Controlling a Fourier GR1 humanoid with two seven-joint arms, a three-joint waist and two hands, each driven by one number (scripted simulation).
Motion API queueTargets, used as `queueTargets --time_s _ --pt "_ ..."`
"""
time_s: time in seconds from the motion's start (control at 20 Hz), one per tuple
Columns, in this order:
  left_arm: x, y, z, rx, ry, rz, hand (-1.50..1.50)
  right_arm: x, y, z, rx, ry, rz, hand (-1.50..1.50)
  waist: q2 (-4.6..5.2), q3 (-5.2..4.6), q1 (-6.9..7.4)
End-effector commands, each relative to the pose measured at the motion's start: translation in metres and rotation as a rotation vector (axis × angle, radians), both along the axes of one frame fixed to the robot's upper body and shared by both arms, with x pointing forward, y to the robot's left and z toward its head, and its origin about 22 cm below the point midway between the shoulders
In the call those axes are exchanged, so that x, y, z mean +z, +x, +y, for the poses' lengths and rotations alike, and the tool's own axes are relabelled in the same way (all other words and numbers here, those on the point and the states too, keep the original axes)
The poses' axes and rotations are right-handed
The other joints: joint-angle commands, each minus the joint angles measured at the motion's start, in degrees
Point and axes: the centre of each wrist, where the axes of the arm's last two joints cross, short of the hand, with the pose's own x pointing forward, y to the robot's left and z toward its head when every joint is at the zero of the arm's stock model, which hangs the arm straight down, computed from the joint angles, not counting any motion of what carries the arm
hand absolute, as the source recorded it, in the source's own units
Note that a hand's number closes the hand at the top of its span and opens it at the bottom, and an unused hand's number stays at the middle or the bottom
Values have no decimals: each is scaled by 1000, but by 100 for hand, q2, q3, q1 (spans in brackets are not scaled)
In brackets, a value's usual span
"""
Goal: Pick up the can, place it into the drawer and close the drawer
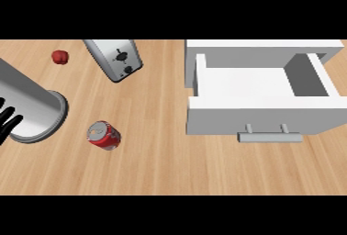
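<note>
Red can [103,136], silver top showing, stands left of centre in my view; white drawer [257,120] well apart at right, pulled open, grey handle [270,136] facing me

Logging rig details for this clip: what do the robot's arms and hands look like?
Only the left robot hand shows, at the view's left edge: slim black fingers, with no markings or cables visible. No forearm can be made out, and the right robot hand is out of view.

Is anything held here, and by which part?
Nothing is held: the can sits untouched on the counter; the left hand rests open at the left edge.
</note>
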Motion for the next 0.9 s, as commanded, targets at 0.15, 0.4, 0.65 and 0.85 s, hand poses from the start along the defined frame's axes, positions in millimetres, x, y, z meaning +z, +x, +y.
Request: queueTargets --time_s 0.15,0.4,0.65,0.85 --pt "1 -5 10 42 -109 61 -150 4 -35 -22 21 -14 -1 -150 -4 0 -27" --pt "2 19 19 32 -199 113 -150 0 -19 -31 0 -12 -14 -150 9 -1 -27" --pt "-22 4 -1 -5 -252 174 -150 -12 -41 -22 25 7 1 -150 0 -2 0" --pt "-10 45 -6 9 -229 198 -150 3 -54 -37 8 -5 0 -150 6 -1 -46"
